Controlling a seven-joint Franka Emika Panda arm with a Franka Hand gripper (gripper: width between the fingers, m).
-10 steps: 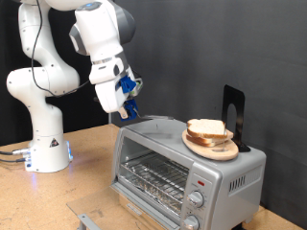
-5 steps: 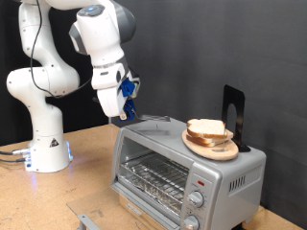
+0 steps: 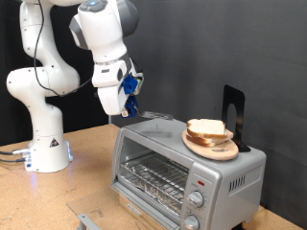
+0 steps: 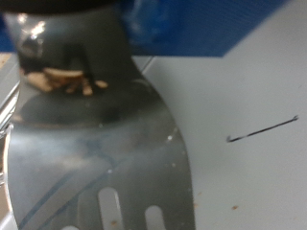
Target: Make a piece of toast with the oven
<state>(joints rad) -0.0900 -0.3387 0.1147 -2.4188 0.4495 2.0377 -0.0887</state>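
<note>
- In the exterior view, the white arm's base [image 3: 43, 144] stands on the wooden desk [image 3: 82, 172] at the left, with cables trailing off toward the left edge.
- The arm bends over toward the middle, and its end effector [image 3: 122, 103] hangs in the air above the oven's upper left corner, clear of the metal.
- Blue fingers [image 3: 129, 86] are pinched on the handle of a metal spatula [image 3: 123, 110]. In the wrist view its slotted grey blade [image 4: 91, 153] fills most of the frame, with the bread mirrored near the neck.
- The oven [image 3: 187, 163] sits on the desk to the right of the arm, silver-grey, its door open and the wire rack [image 3: 153, 177] showing inside.
- Round knobs [image 3: 197, 199] line the oven's front panel at its right end.
- On the oven's top, toward the exterior view's right, rests a round wooden plate [image 3: 223, 150].
- The piece of toast [image 3: 206, 129] lies on that plate, stacked with other slices.
- Just behind the plate stands a black upright stand [image 3: 233, 113].
</note>
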